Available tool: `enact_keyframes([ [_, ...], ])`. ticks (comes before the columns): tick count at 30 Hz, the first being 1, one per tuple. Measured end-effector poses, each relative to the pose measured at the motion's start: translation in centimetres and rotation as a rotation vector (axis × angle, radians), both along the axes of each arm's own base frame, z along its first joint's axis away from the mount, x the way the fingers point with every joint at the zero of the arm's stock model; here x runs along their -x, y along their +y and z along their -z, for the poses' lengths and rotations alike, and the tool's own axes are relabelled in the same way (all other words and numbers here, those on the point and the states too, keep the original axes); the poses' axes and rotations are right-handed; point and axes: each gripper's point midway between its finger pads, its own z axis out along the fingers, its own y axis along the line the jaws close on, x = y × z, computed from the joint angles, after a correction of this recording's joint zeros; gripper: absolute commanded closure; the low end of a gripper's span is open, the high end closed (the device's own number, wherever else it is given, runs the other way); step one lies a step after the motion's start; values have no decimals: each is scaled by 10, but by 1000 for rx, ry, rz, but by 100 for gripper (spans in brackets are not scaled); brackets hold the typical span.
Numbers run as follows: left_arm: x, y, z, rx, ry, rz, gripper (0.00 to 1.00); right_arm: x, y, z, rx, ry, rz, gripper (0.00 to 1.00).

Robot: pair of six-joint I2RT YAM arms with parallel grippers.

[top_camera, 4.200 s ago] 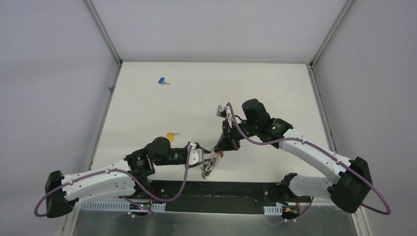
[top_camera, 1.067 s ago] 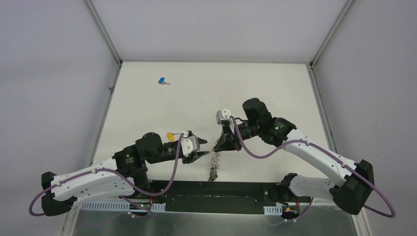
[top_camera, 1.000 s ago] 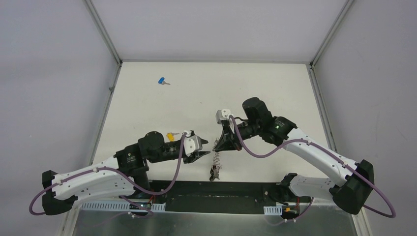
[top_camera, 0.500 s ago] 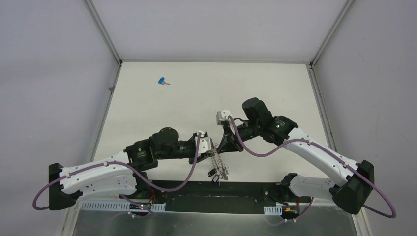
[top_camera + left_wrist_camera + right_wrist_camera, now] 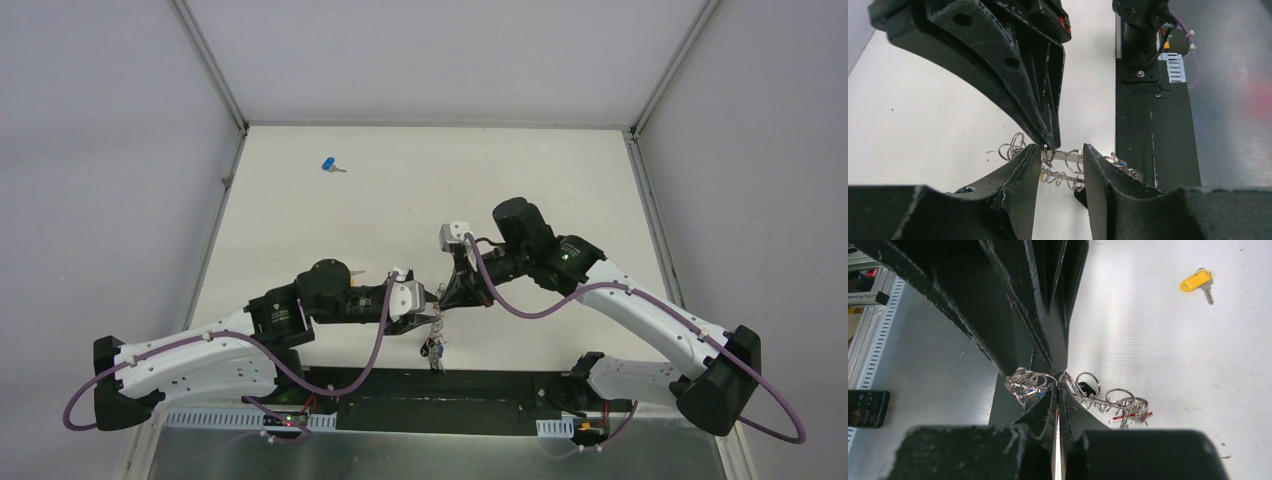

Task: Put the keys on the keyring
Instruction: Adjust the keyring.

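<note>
High above the near edge of the bench [image 5: 560, 180], the keyring [image 5: 436, 328] dangles from our right claw [image 5: 438, 302], which is pinched tight on its wire. Our left claw [image 5: 1062, 155] meets it tip to tip, fingers apart astride the ring; we cannot tell whether they squeeze it. Beyond, the yellow key [image 5: 1196, 281] lies flat. The blue key [image 5: 328, 164] lies far off, near the left edge.

Keyring [image 5: 1098, 401]: bright polished metal wire. Yellow key [image 5: 1194, 282]: glossy plastic head, duller metal blade. Right pincer [image 5: 1058, 390]: matt black plastic, scuffed edges. Tabletop [image 5: 1158, 340]: matt white, faintly ribbed.
</note>
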Motion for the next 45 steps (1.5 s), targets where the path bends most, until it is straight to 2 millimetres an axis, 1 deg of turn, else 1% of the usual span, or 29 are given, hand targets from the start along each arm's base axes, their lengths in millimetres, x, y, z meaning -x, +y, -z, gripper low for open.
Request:
enact_keyframes([
  [5, 1, -6, 5, -7, 24, 16, 62, -2, 3, -4, -18, -9, 4, 100],
  [11, 1, -7, 5, -2, 36, 9, 63, 2, 1, -4, -56, -29, -8, 100],
  [18, -1, 2, 2, 25, 39, -28, 63, 7, 1, -13, -113, -57, -34, 100],
  [20, -1, 4, -1, 36, 35, -31, 64, 7, 2, -15, -123, -62, -39, 100],
  [25, 2, 5, -3, 48, 38, -21, 70, 7, 3, -18, -139, -71, -46, 100],
  [37, 2, 1, 3, 37, 59, -19, 71, 10, 4, -22, -158, -67, -64, 100],
  [39, 1, 0, 4, 35, 60, -20, 74, 10, 4, -22, -161, -66, -66, 100],
  [41, 1, 0, 4, 35, 59, -20, 80, 11, 4, -22, -162, -64, -67, 100],
  [43, 0, 0, 3, 38, 58, -24, 87, 11, 4, -23, -162, -60, -68, 100],
  [45, 0, 0, 3, 42, 58, -25, 97, 12, 4, -23, -164, -56, -71, 100],
])
